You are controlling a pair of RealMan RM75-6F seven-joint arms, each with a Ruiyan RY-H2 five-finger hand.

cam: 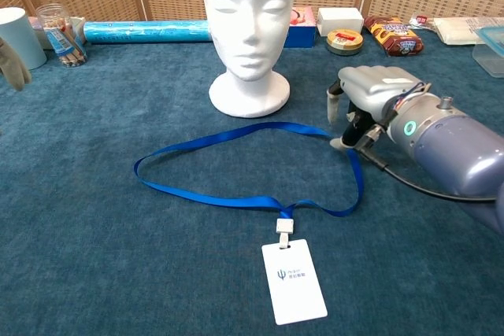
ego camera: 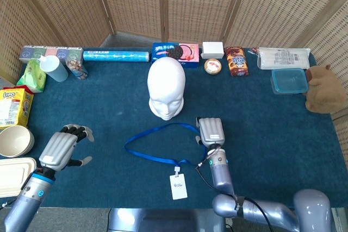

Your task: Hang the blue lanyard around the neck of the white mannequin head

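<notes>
While the blue lanyard point(cam: 236, 164) is lying flat in a wide loop on the desk point(cam: 94, 257), with its white badge point(cam: 293, 281) trailing toward the near edge, it is sitting just in front of the white mannequin head point(cam: 249, 29), apparently laid open so a hand can get under the strap. The right hand point(cam: 370, 104) is hovering at the loop's right bend, knuckles up and fingers point(cam: 337, 144) curling downward, one tip touching or nearly touching the strap; whether anything is pinched yet cannot be told from either view, though the strap is looking undisturbed and flat, so a grasp is probably only being lined up. The left hand point(ego camera: 61, 148) is waiting well apart from the loop's left end, fingers spread and holding nothing, likely placed to take the other side for spreading the loop over the head. Behind the mannequin head, a row of snack boxes point(ego camera: 175, 52) and a blue roll point(ego camera: 116, 56) is lining the back of the desk.
</notes>
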